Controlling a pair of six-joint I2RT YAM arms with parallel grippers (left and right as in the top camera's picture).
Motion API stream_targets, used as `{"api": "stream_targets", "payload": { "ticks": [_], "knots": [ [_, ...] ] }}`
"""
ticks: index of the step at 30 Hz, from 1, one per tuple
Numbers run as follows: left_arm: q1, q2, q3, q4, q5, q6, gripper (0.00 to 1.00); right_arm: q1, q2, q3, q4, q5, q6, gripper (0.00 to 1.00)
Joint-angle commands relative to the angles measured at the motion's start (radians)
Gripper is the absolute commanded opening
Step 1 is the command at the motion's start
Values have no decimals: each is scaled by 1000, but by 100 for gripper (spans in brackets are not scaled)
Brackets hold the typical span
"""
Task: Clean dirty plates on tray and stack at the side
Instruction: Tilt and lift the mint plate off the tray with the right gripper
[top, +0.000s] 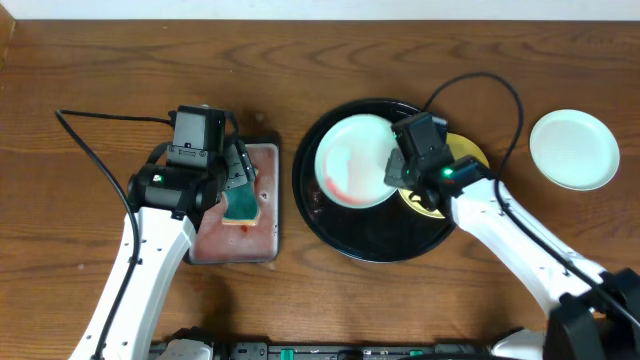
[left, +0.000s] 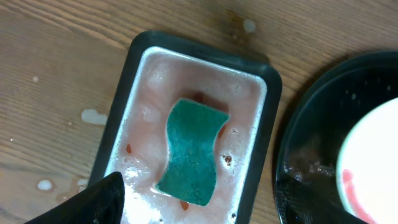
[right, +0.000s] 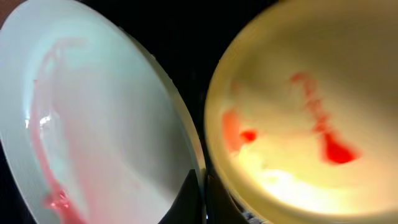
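On wooden table (top: 100, 60), centre-right: round black tray (top: 370, 245). Just left of it: rectangular tray (top: 262, 240) (left: 124, 93) of pinkish soapy water, green sponge (top: 241, 205) (left: 191, 152) lying inside.
Held up above round tray: pale blue plate (top: 350, 160) (right: 93, 124), red smear along left edge; in tray, just beside it on right, yellow plate (top: 470, 150) (right: 311, 93), also smeared red, partly under right arm.
Off tray, on table far right: second pale blue plate (top: 574, 150), apparently clean.
Clenched on smeared blue plate's right rim, between both plates: right gripper (top: 400, 170) (right: 200, 196).
Spread wide above sponge, grasping nothing: left gripper (top: 237, 175).
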Motion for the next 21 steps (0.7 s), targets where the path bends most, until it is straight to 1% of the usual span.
{"api": "stream_targets", "payload": {
  "ticks": [1,8,14,21],
  "knots": [
    [5,0,2,-2,-13,14,78,7,-16,42,-34,177,-110,1],
    [5,0,2,-2,-13,14,78,49,-16,43,-58,353,-175,1],
    [5,0,2,3,-13,14,78,135,-16,43,-53,519,-190,1],
    [5,0,2,6,-13,18,78,246,-16,43,-19,742,-269,1]
  ]
}}
